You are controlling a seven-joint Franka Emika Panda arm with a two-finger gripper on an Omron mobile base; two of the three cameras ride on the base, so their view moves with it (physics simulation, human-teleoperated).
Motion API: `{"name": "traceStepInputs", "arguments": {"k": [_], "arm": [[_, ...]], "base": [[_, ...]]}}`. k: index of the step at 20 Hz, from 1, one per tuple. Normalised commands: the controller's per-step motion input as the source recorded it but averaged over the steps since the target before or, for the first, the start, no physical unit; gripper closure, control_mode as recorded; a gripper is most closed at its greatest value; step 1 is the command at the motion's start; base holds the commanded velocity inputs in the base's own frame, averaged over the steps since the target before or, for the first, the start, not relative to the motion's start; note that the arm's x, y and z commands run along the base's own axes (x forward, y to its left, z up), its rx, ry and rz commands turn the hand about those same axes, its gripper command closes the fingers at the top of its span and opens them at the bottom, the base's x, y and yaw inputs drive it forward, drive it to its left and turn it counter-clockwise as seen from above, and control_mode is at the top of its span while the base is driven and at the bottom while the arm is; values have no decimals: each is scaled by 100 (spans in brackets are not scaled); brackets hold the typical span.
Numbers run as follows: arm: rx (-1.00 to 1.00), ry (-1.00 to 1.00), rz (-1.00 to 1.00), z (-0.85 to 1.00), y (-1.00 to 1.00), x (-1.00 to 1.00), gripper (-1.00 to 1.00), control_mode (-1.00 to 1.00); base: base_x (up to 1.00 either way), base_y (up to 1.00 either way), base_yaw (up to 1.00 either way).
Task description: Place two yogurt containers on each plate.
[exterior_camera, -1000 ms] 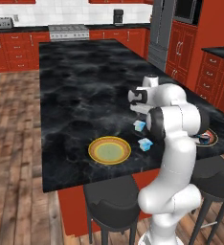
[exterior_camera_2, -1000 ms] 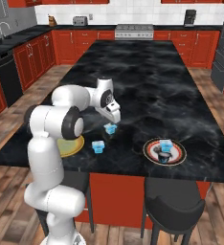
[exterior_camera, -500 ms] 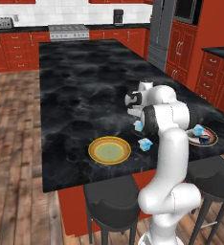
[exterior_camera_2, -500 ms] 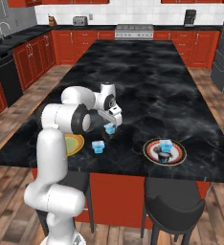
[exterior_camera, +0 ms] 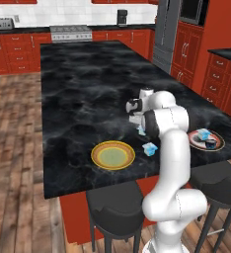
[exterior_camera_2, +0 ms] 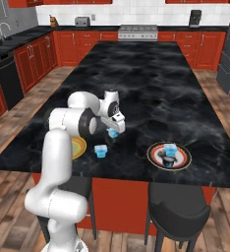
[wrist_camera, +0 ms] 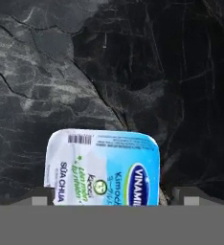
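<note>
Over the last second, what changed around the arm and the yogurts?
The pincer has come down over the yogurt tub near the counter's middle, its jaws either side of it, not yet clearly gripping. The other loose tub, the yellow plate and the red-rimmed plate with its tub stayed put.

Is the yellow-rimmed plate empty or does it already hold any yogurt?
Empty. The yellow-rimmed plate shows a bare green centre; one loose yogurt tub sits on the counter beside it, not on it.
</note>
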Motion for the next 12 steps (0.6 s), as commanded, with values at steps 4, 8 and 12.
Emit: {"name": "traceStepInputs", "arguments": {"k": [4, 8, 12], "arm": [[0, 0, 0, -23, -3, 21, -100, -100], [0, 0, 0, -21, -36, 0, -100, -100], [4, -5, 0, -34, -29, 1, 100, -100]], "base": [[0, 0, 0], [0, 0, 0], [0, 0, 0]]}}
